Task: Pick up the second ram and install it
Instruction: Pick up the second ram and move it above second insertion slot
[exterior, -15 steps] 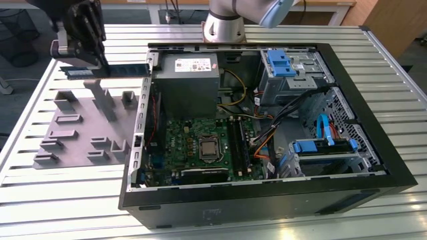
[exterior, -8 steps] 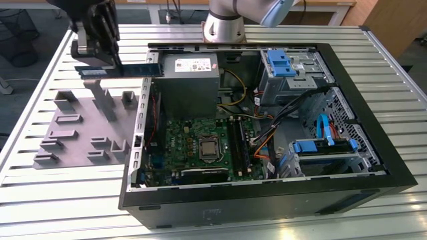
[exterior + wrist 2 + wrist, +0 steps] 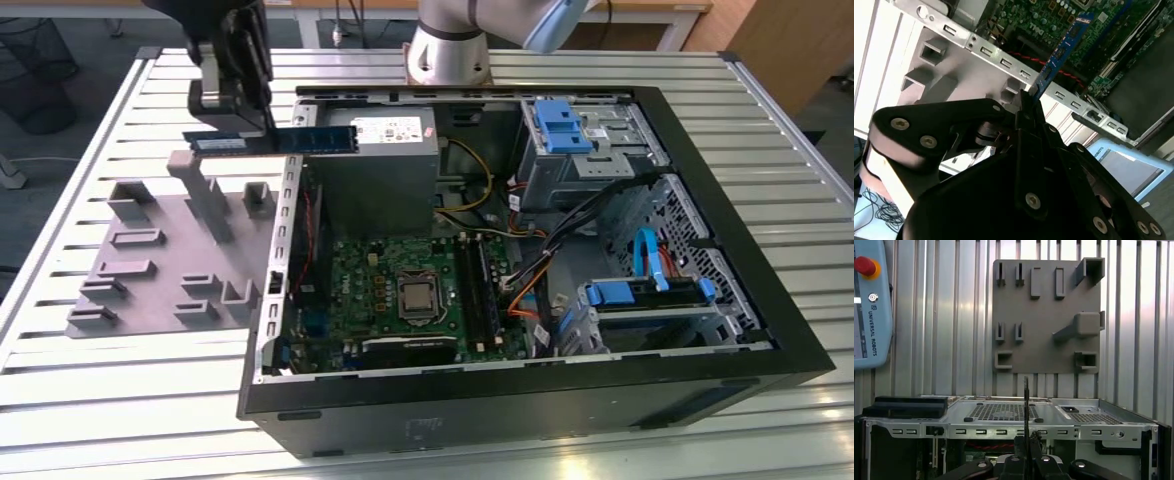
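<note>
Blue-green ram [image 3: 320,138], black hand [image 3: 1028,102], grey fixture plate [image 3: 160,262], green motherboard [image 3: 380,270], ribbed silver table [image 3: 134,420].

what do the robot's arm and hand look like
The arm is a silver-grey cylindrical section with a pale blue joint cap. The hand is matte black, built of flat linkage plates fastened with silver screws.
</note>
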